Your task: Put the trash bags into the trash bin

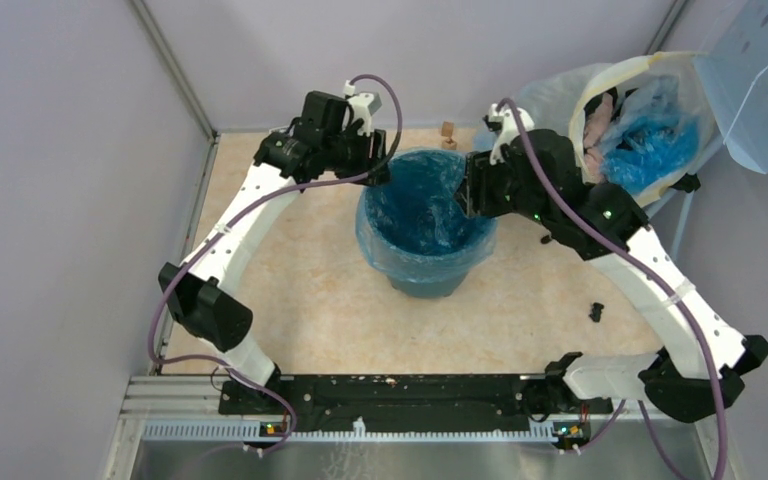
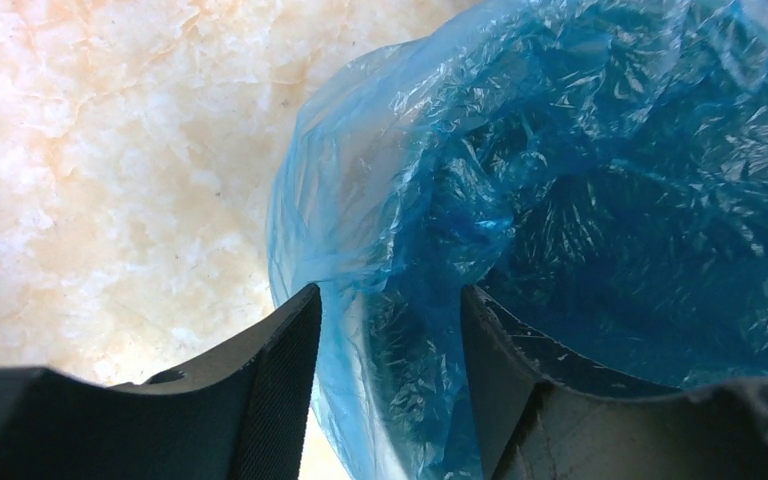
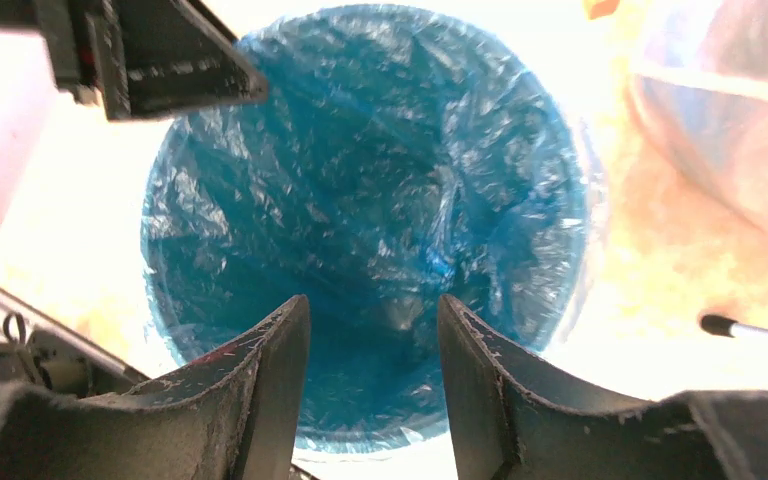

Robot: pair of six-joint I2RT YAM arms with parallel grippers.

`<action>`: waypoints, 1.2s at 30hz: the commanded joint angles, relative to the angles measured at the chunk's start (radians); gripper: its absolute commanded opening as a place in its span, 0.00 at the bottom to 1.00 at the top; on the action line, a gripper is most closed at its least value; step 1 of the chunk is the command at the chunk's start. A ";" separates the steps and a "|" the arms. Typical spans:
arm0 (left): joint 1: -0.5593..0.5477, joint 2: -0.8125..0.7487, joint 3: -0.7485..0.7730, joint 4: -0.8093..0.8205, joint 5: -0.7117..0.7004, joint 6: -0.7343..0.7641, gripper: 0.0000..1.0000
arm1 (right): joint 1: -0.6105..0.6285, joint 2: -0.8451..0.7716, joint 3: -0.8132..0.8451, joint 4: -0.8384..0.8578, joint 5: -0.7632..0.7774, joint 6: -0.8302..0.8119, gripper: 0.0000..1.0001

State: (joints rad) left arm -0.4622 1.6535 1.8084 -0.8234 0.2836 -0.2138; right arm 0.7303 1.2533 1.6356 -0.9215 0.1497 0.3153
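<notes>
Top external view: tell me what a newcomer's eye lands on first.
The dark-teal trash bin in the middle stands out, lined with a crinkly light-blue trash bag folded over its rim. The left gripper and right gripper sit at opposite sides of that rim. Far right, a cloudy-white sack holds more blue plastic.

The tabletop is a cream and peach marbled sheet under even light that throws only soft shadows. In the right wrist view it glares almost white.

A pale lilac-grey left wall and back wall close the space in, and a grey metal post rises in the corner between them. At upper right a pale-blue panel with round holes leans at a tilt.

Small wooden blocks sit at the tabletop's far edge, and a small black piece lies towards the right. A ribbed silver rail runs along the near edge.
</notes>
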 commanded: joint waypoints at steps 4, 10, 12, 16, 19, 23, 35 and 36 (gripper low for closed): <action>-0.047 0.043 0.066 -0.054 -0.127 0.082 0.50 | 0.000 -0.142 -0.057 0.135 0.184 -0.002 0.49; -0.083 0.123 0.179 -0.154 -0.229 0.131 0.32 | 0.000 -0.160 -0.075 0.114 0.207 0.016 0.49; -0.084 0.138 0.205 -0.170 -0.246 0.137 0.22 | -0.001 -0.169 -0.088 0.113 0.211 0.024 0.49; -0.084 0.144 0.211 -0.166 -0.270 0.133 0.07 | 0.000 -0.181 -0.105 0.101 0.230 0.045 0.49; -0.076 0.153 0.224 -0.164 -0.321 0.132 0.00 | -0.001 -0.184 -0.113 0.076 0.255 0.069 0.49; -0.028 0.188 0.268 -0.151 -0.315 0.131 0.00 | -0.001 -0.215 -0.153 0.056 0.292 0.123 0.48; 0.127 0.366 0.399 -0.012 -0.196 0.094 0.00 | 0.000 -0.482 -0.472 0.172 0.277 0.113 0.55; 0.132 0.380 0.410 -0.002 -0.191 0.093 0.00 | 0.000 -0.506 -0.516 0.202 0.252 0.100 0.57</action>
State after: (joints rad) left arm -0.3492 1.9686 2.1643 -0.9237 0.0906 -0.1192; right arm 0.7303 0.8200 1.2301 -0.8276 0.4454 0.4549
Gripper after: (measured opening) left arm 0.135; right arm 0.539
